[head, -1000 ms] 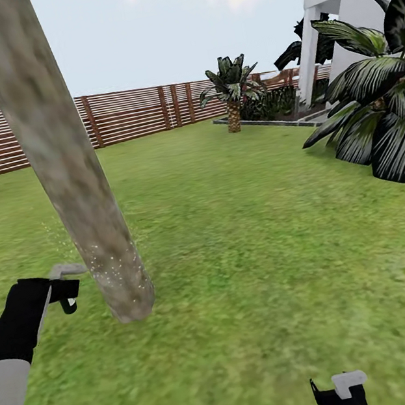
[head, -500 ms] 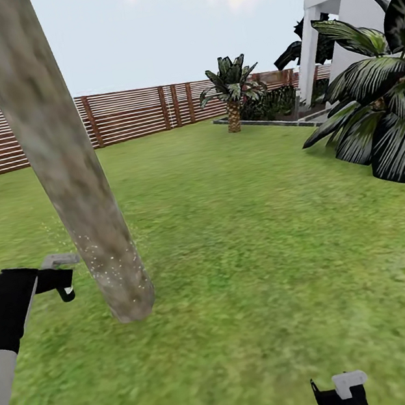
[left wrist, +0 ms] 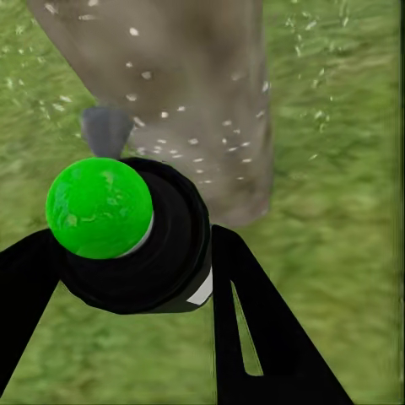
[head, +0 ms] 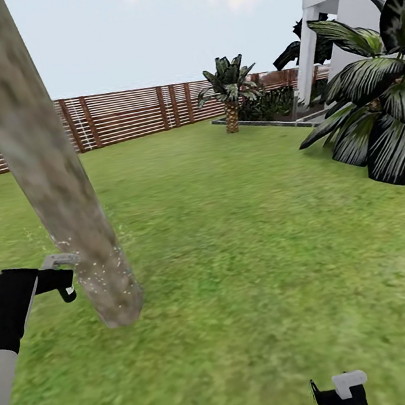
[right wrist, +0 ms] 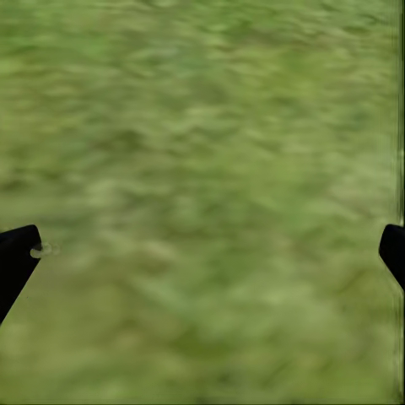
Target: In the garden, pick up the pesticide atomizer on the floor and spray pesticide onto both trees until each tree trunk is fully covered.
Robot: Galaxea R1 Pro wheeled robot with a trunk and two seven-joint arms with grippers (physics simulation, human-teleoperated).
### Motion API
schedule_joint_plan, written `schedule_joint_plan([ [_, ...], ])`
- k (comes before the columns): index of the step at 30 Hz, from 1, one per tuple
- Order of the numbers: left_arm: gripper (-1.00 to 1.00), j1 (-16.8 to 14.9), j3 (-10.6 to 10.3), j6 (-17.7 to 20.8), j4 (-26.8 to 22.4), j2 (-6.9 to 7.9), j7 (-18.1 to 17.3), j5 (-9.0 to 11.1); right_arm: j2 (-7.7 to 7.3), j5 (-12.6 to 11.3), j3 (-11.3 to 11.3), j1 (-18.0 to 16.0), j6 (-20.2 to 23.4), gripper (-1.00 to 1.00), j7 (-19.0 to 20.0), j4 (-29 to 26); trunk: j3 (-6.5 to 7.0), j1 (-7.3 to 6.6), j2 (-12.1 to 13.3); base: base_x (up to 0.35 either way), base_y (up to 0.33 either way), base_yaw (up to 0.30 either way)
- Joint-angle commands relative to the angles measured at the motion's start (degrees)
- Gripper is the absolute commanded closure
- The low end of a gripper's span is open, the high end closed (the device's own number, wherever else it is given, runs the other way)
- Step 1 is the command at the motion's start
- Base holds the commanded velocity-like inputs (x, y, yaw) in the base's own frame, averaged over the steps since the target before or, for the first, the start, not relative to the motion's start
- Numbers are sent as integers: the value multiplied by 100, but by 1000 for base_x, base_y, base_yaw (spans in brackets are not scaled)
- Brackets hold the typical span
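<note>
The left tool (left wrist: pixel 135 278) is pinching the pesticide atomizer (left wrist: pixel 126 232), a black body with a green round cap, between its two black fingers (left wrist: pixel 253 329). The grey nozzle (head: pixel 59 260) points at the tree trunk (head: pixel 99 272), just beside it, low near the lawn (head: pixel 254 273). White droplets speckle the trunk's lower part. The right tool (right wrist: pixel 202 253) hangs spread over the grass, holding nothing. Behind stands a brown fence (head: pixel 128 113).

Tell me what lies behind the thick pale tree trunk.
Behind the thick pale tree trunk run green lawn and a brown slatted wooden fence. The stretch of fence and grass directly behind it is covered.
</note>
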Motion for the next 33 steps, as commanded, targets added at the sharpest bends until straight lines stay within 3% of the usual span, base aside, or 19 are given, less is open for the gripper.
schedule_joint_plan([
  [1,100,0,0,-1,0,0,0,-2,0,0,0,0,0,-100,0,0,0,0,0,4,-271,0],
  [10,100,0,16,7,0,3,9,-3,15,0,0,0,0,-100,0,-4,0,0,0,0,-273,12],
  [23,100,0,4,7,0,0,36,-11,19,0,0,0,0,-100,0,-4,0,0,0,9,-273,255],
  [29,100,118,43,6,181,23,182,-14,18,0,0,0,0,-100,0,-4,0,0,0,156,-253,32],
  [31,100,159,7,6,279,-34,459,-14,18,0,0,0,0,-100,0,-4,0,0,0,170,-245,0],
  [33,100,160,-6,10,261,-233,498,-22,18,0,0,0,0,-100,0,-4,0,0,0,170,-245,0],
])
